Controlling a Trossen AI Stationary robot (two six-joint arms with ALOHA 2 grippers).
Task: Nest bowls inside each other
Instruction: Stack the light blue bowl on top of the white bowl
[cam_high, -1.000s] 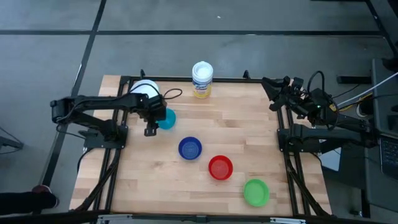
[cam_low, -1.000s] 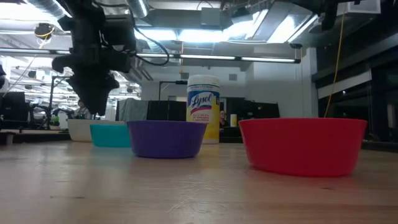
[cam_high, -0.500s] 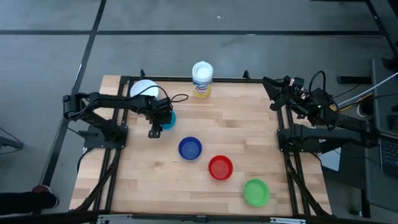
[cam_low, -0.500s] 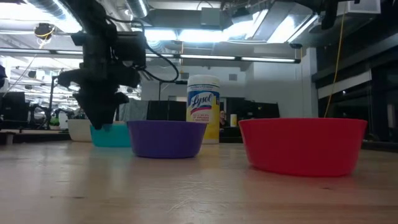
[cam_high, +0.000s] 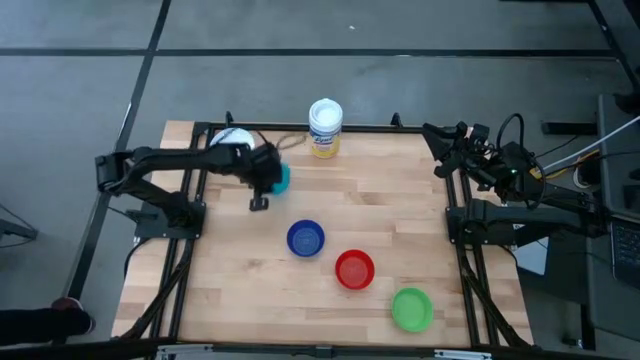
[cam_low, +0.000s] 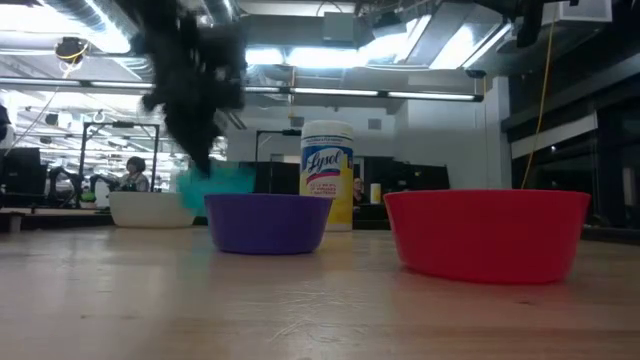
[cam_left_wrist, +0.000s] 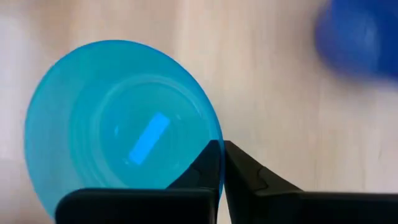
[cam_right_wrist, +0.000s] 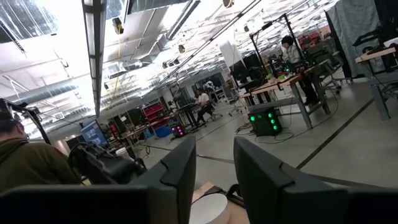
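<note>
This is a big robot lab or workshop. The wooden table (cam_high: 330, 220) stands on a gray floor, with a black metal frame (cam_high: 470, 240) around it for the robot arms. Behind the table is a huge open room with long bright lights (cam_low: 380, 93) and pipes on the ceiling. Far behind the table are desks (cam_right_wrist: 298, 78) with screens and people (cam_right_wrist: 202, 102) sitting or standing at them. A machine with green lights (cam_right_wrist: 264, 119) sits on the floor by the desks.
</note>
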